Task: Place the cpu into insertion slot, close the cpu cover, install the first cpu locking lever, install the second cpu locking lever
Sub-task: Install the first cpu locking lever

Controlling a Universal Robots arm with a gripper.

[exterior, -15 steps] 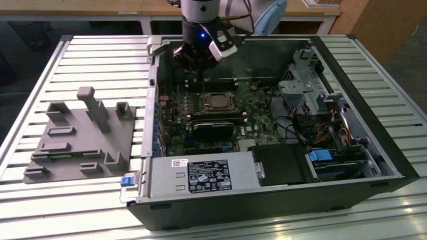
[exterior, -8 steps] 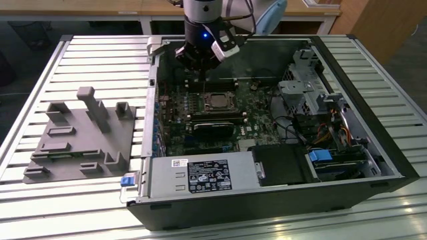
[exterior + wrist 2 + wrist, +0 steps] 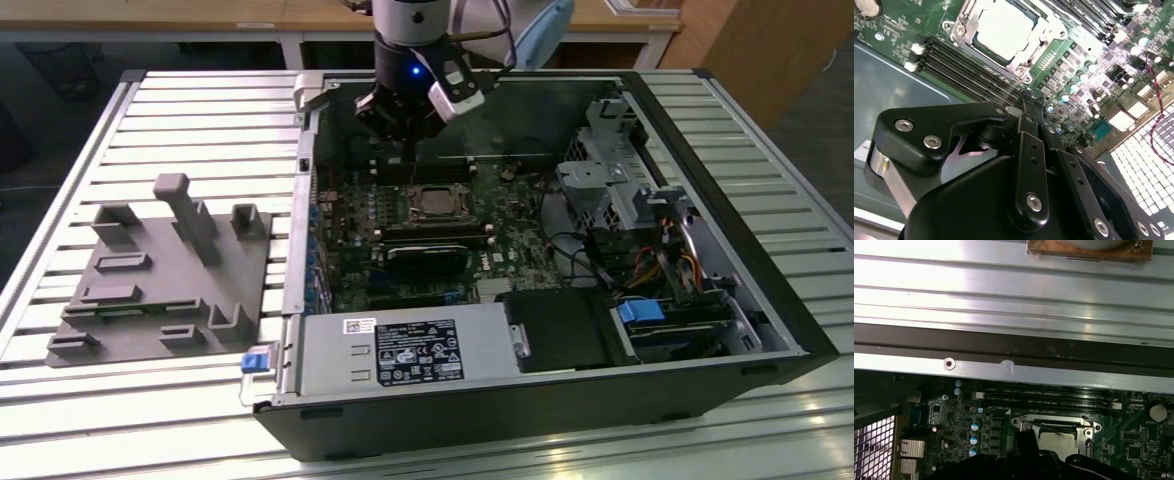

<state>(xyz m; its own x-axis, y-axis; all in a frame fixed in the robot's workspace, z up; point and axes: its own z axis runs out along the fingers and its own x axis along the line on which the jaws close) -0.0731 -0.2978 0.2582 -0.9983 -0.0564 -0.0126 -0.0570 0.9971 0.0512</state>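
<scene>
My claw point(image 3: 1023, 102) looks pinched shut with nothing between its fingers. In the exterior view it hangs over the memory slots point(image 3: 954, 65), just at twelve o'clock of the insertion slot point(image 3: 415, 204). The cpu point(image 3: 1004, 27) lies flat in that slot, and the cpu cover point(image 3: 970, 36) is folded down around it. The open computer case point(image 3: 534, 410) sits on the slatted table point(image 3: 200, 110).

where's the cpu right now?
Exterior view: the small silver-grey square cpu sits in the black-rimmed insertion slot at the green motherboard's centre, beside the black memory slots.
</scene>
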